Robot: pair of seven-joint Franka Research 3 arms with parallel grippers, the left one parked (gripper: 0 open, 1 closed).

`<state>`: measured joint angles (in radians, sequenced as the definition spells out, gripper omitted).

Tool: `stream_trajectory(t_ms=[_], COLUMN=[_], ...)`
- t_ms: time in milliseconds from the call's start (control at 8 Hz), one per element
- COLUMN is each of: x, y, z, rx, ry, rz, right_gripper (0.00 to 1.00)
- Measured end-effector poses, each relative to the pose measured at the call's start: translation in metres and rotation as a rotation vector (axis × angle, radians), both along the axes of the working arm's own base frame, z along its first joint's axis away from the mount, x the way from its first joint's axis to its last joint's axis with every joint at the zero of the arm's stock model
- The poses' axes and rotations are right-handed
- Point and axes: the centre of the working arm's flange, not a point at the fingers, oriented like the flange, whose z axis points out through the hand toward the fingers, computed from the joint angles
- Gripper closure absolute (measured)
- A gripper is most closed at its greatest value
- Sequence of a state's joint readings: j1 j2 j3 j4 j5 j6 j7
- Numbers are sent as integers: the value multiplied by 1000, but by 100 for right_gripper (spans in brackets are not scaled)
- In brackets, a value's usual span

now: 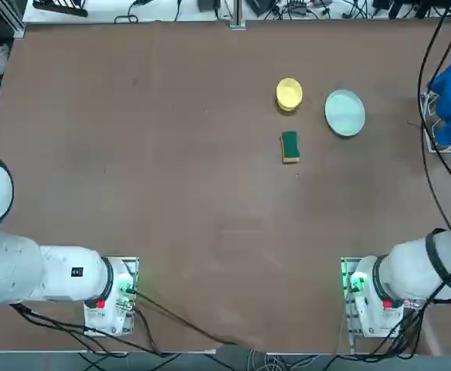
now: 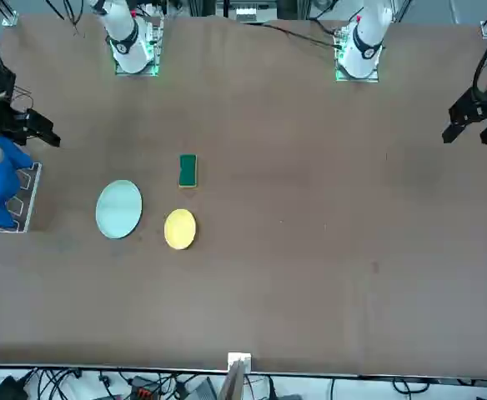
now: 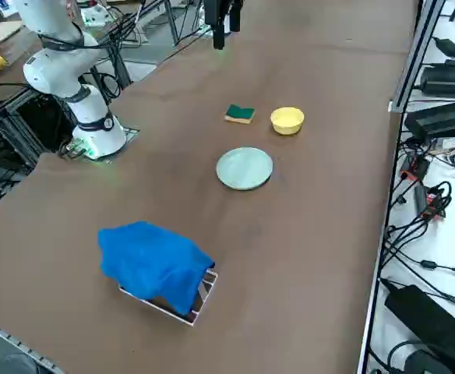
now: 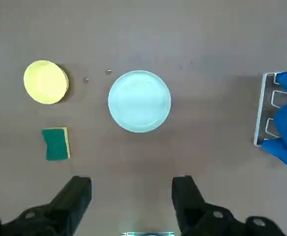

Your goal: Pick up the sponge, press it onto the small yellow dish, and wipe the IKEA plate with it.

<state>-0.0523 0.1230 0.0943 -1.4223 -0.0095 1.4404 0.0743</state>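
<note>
the dark green and yellow sponge [image 4: 57, 144] lay flat on the brown tabletop [image 1: 171, 178], scouring side up, just on the robot's side of the small yellow dish [image 1: 289, 93] and apart from it. the round mint plate [image 1: 344, 113] sat to the right of both. the right gripper [image 4: 132, 181] was up over the table with its jaws wide apart and nothing between them.

the step in hand looked to be the reach for the sponge. doing it well called for carrying the open fingers leftward until the block was centred between them, then lowering straight down with one finger beside each long side. a grip low on the yellow foam, firm but not crushing, seemed best, as the block would likely squash and might twist if caught by a corner. enough of its underside needed to stay proud of the fingertips for pressing and wiping. the yellow dish was near, so a wide finger could have nudged it. the blue cloth [image 3: 153, 265] on its wire rack [image 3: 204, 298], farther right, wanted a clear berth too.
</note>
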Motion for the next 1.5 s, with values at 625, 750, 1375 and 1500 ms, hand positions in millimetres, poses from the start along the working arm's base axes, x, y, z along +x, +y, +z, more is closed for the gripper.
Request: stream_trajectory(t_ms=[625,750,1375,1500], x=[3,6,5,-3], y=[-2,-1,9,19], z=[-8,-17,-81,-99], rx=[1,1,-3,-7], ry=[17,38,106,80], rz=[2,4,15,21], right_gripper=[0,0,0,0])
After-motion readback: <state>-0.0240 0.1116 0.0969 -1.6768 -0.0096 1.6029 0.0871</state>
